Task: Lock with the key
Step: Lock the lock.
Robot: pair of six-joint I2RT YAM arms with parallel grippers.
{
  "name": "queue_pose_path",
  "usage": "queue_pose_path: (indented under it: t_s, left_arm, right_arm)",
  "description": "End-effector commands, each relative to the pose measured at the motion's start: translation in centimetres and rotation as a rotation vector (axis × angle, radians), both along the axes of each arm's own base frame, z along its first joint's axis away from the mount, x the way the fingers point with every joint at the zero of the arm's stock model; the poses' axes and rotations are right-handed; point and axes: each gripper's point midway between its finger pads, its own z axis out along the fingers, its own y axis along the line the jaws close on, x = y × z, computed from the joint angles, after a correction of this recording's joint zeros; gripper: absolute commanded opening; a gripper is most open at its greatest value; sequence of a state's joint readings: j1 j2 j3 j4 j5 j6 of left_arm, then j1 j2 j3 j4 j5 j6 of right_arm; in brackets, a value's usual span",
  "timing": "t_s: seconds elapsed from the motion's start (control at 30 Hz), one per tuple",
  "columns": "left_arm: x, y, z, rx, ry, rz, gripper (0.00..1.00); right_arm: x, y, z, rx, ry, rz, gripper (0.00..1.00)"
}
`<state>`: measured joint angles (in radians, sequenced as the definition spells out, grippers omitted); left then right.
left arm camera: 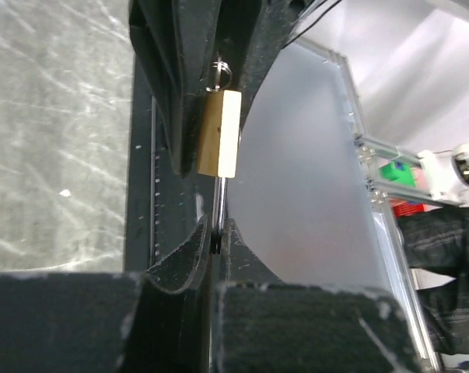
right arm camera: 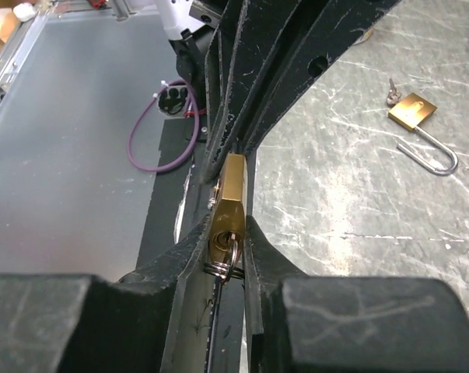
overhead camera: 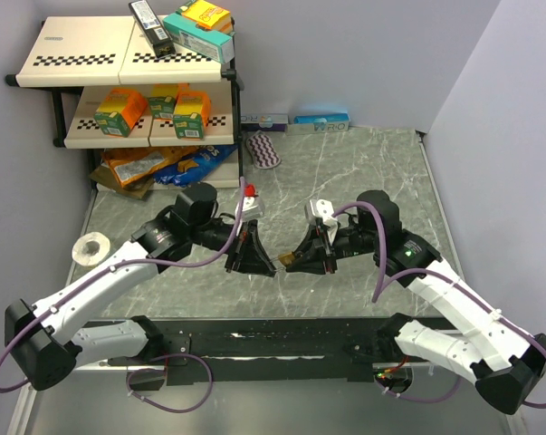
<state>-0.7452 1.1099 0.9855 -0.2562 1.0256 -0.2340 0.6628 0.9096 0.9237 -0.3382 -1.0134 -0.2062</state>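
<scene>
A small brass padlock [overhead camera: 286, 260] hangs above the table between my two grippers. My left gripper [left arm camera: 217, 233] is shut on the silver shackle [left arm camera: 218, 198]; the brass body [left arm camera: 218, 136] sticks out beyond its fingertips. My right gripper [right arm camera: 232, 233] faces it from the other side, its fingers pressed against the bottom end of the padlock body [right arm camera: 232, 190]. The key sits in the keyhole, seen edge-on, with its ring [right arm camera: 228, 266] dangling between my right fingers. In the top view the left gripper [overhead camera: 265, 268] and the right gripper [overhead camera: 297, 262] meet tip to tip.
A second brass padlock [right arm camera: 411, 111] with an open shackle lies on the marble table [overhead camera: 345, 172]. A shelf [overhead camera: 119, 63] with boxes stands at the back left, snack bags [overhead camera: 155, 165] beneath it. A tape roll [overhead camera: 93, 247] lies at the left, boxes [overhead camera: 322, 120] along the back wall.
</scene>
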Motion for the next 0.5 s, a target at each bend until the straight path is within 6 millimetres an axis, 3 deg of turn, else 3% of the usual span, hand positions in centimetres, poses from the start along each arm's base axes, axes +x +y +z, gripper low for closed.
queue_pose_path:
  t_s: [0.0,0.2,0.27,0.3,0.4,0.47]
  left_arm:
    - [3.0,-0.4,1.1,0.01,-0.19,0.099,0.01]
    - [5.8,-0.1,1.7,0.035,-0.311,0.24,0.01]
    - [5.8,-0.1,1.9,0.036,-0.329,0.242,0.01]
    - [5.6,-0.2,2.0,0.035,-0.325,0.234,0.01]
    - [5.4,-0.1,1.6,0.062,-0.382,0.195,0.01]
    - [5.2,0.4,0.7,0.106,-0.421,0.156,0.01]
  right_arm:
    - [-1.2,0.0,2.4,0.053,-0.03,0.073,0.09]
    - [-1.5,0.1,1.9,0.041,0.007,0.078,0.08]
    - [-1.2,0.1,1.8,0.033,0.02,0.065,0.23]
    - [-1.1,0.2,1.7,0.027,0.025,0.061,0.42]
    - [-0.5,0.1,1.5,0.002,0.01,0.03,0.63]
    - [0.2,-0.1,1.3,-0.014,-0.036,-0.002,0.67]
